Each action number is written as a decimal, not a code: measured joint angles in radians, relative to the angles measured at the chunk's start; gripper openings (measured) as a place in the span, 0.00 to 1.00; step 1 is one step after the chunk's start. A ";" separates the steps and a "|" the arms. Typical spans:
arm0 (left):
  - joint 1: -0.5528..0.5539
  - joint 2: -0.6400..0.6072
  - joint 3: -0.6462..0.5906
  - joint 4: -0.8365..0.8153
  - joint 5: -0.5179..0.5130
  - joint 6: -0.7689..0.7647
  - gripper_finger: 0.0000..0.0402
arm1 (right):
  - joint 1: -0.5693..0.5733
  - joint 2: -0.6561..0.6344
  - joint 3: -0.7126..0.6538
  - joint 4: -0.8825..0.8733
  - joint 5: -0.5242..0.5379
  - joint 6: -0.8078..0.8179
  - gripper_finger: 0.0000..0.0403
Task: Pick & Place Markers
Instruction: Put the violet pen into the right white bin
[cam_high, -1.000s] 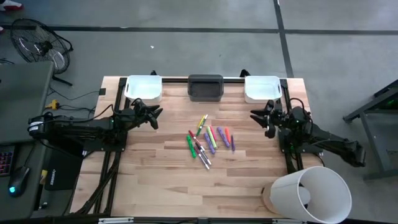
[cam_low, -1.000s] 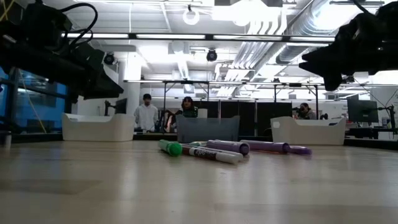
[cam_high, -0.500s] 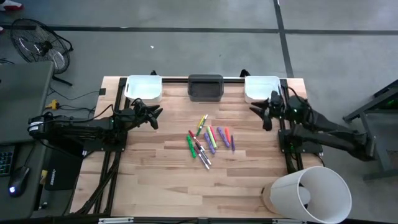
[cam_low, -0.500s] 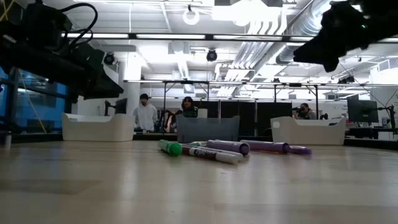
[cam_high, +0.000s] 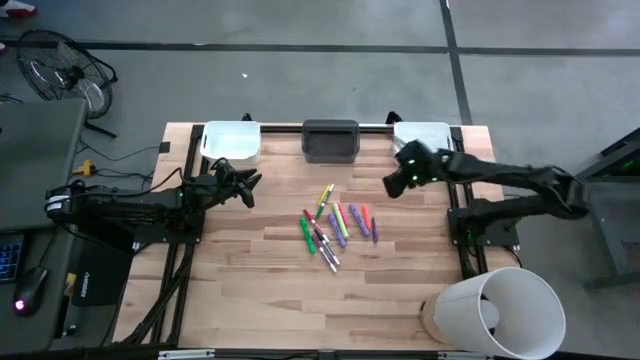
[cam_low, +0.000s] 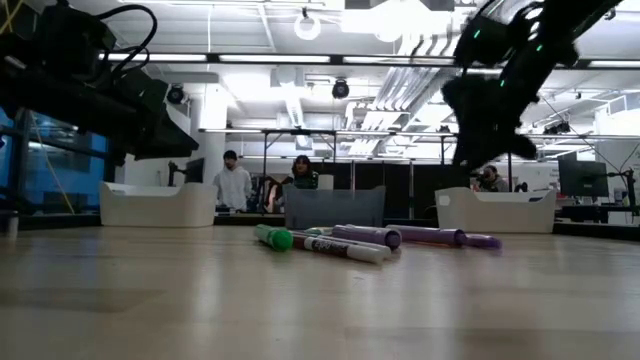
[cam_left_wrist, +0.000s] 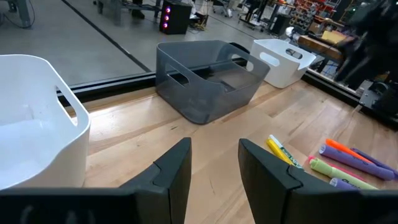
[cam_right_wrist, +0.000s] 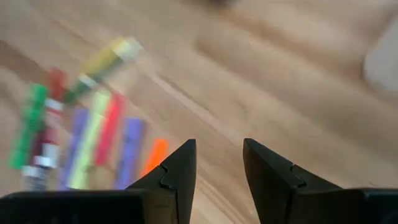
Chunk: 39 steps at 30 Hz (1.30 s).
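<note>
Several markers in green, purple, pink, orange and yellow lie in a loose cluster on the wooden table's middle; they also show in the low view and the right wrist view. My right gripper hangs above the table just right of the cluster and slants down toward it, open with nothing between its fingers. My left gripper waits at the table's left, open and holding nothing.
Three bins stand along the far edge: a white bin at the left, a grey bin in the middle and a white bin at the right. A large white cylinder lies at the near right corner. People stand in the room behind the table.
My right gripper has swung out from the table's right edge toward the markers, sinking and tipping from nearly level to slanting downward. The markers have not moved.
</note>
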 joint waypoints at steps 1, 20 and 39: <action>0.000 0.000 0.000 0.000 0.000 0.000 0.33 | 0.008 0.040 0.000 0.002 0.002 0.012 0.30; 0.000 0.000 0.000 0.000 0.000 0.000 0.33 | 0.198 0.255 0.000 0.007 0.008 0.214 0.30; 0.000 0.000 0.000 0.000 0.000 0.000 0.33 | 0.438 0.251 0.236 -0.281 -0.008 -0.722 0.30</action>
